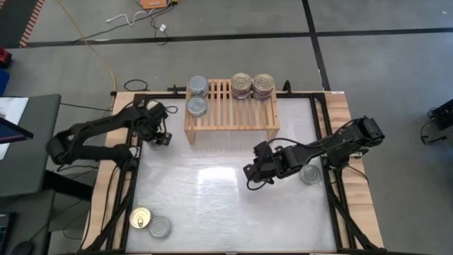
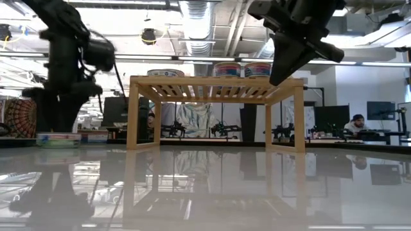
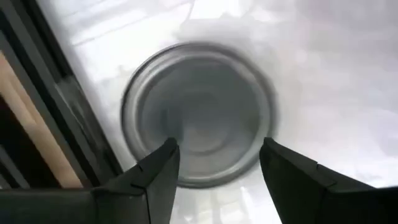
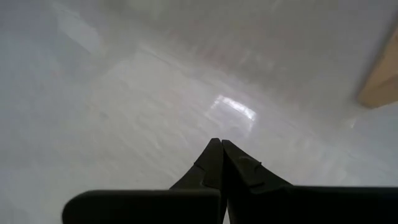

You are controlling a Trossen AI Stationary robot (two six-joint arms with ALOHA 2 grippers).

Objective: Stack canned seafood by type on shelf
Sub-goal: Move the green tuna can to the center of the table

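Fingers [image 3: 155, 180] of left gripper [image 3: 217, 168] standing half-open, above silver tin [image 3: 199, 112] at table's 10 o'clock; off-centre closing risks a slip.

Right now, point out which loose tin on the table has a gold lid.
The gold-lidded tin at the table's near-left corner. The silver tin touching it and the silver tin by the right arm are plain.

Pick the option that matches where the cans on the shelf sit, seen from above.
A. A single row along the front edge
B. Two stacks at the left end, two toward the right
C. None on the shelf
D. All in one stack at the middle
B: in the high view the shelf carries two silver-topped stacks at its left end and two more stacks toward its right.
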